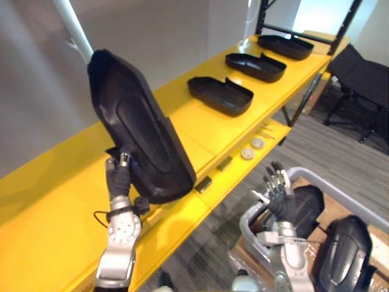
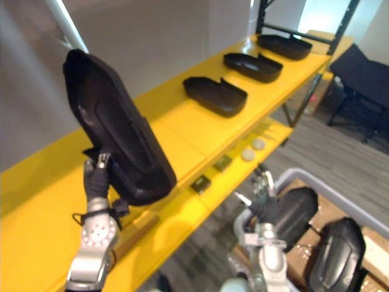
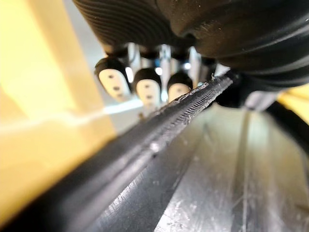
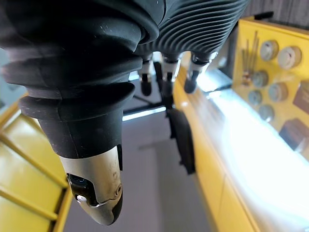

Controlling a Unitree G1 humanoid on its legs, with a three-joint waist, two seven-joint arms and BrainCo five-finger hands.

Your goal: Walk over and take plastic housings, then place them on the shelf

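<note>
The left hand (image 1: 120,176) was clenched on the housing (image 1: 137,128), gripping it by its lower end. The long black shell stood nearly upright and leaned back over the near stretch of the yellow shelf (image 1: 48,188). Whether its bottom edge touched the shelf could not be told. In the left wrist view the fingers (image 3: 147,89) were hooked over the thin rim, which is a sensible hold on a hollow moulding.

It looked a light, stiff piece, thin-walled and smooth, so likely slippery on its broad faces. The rim or an end seemed the better place to grip. Held by one end, that length probably wanted to swing, so laying it down would call for a slow tilt.

Farther along the shelf, three housings (image 1: 220,95) lay flat in a row, hollow side up and well apart. There was bare yellow between them and the held one.

The right hand (image 1: 278,191) hung low with its fingers relaxed, holding nothing, just beside the rail of a cart (image 1: 340,185). Spare housings (image 1: 344,249) waited in the cart.
</note>
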